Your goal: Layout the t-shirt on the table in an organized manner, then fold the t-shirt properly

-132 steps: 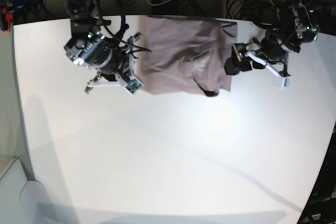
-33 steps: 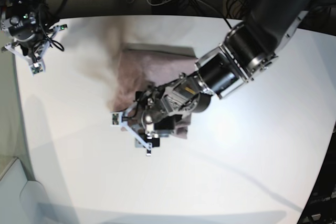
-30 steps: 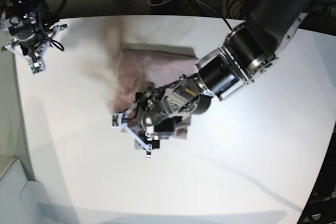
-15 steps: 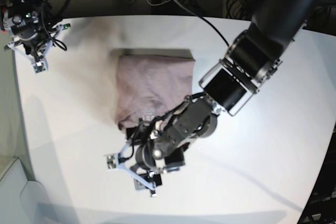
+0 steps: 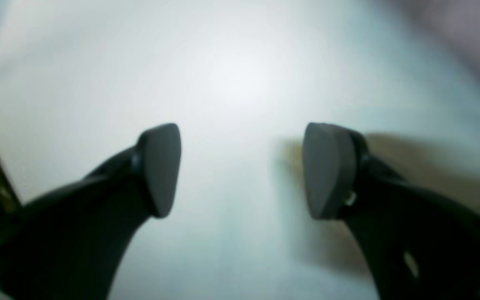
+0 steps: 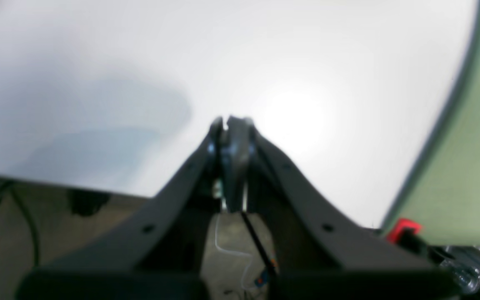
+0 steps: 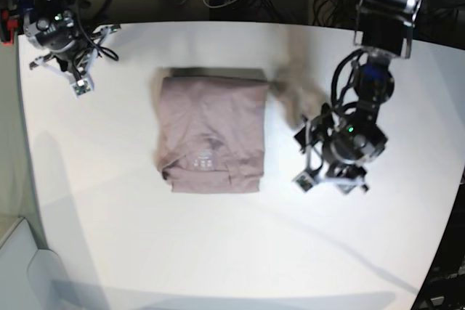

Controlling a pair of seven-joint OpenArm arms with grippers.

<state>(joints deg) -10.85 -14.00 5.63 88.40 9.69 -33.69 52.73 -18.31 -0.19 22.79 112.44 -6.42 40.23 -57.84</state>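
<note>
The folded t-shirt (image 7: 211, 132) is lying between both grippers, touching neither. The left gripper (image 5: 242, 171) is hanging spread; the right gripper (image 6: 229, 125) is pressed together, empty. The left wrist view is showing the shirt only as a blur.

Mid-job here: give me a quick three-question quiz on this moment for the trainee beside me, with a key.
1. True or false: the left gripper is holding the t-shirt.
2. Which gripper is shut: left or right?
3. Multiple choice: the t-shirt lies A) spread flat with its sleeves out, B) folded into a compact rectangle, C) hanging off the table.

Key: 1 false, it is open over bare table. 2 the right gripper. 3 B.
</note>
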